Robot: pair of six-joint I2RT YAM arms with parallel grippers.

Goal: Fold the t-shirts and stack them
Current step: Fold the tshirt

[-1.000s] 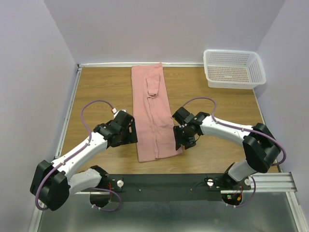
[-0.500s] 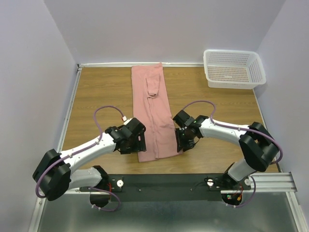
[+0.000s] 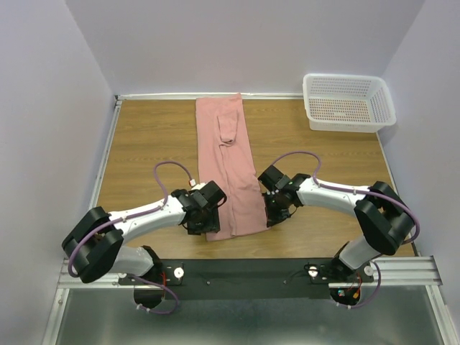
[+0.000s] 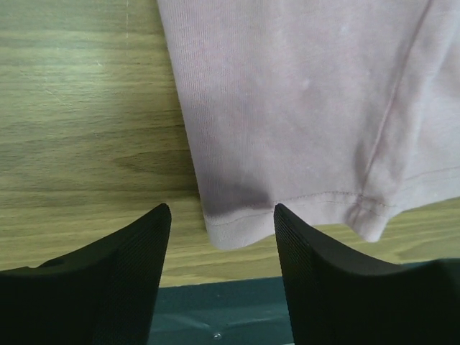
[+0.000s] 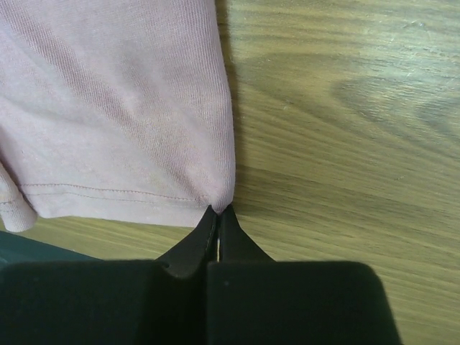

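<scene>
The dusty pink t-shirt [image 3: 226, 165] lies on the wooden table as a long narrow strip running from the back wall towards me. My left gripper [image 3: 206, 221] is open at its near left corner; in the left wrist view the hem corner [image 4: 233, 226] sits between the two spread fingers, and the gripper [image 4: 221, 215] touches no cloth. My right gripper [image 3: 274, 214] is at the near right corner. In the right wrist view its gripper [image 5: 218, 210] is shut, and the fingertips pinch the very tip of the hem corner of the t-shirt [image 5: 115, 108].
A white mesh basket [image 3: 348, 102] stands at the back right of the table. A dark rail [image 3: 244, 269] carrying the arm bases runs along the near edge, just in front of the shirt's hem. Walls close in the left, back and right sides.
My left arm swung right to the shirt's near left corner and its jaws narrowed. The right gripper closed on the near right corner.
</scene>
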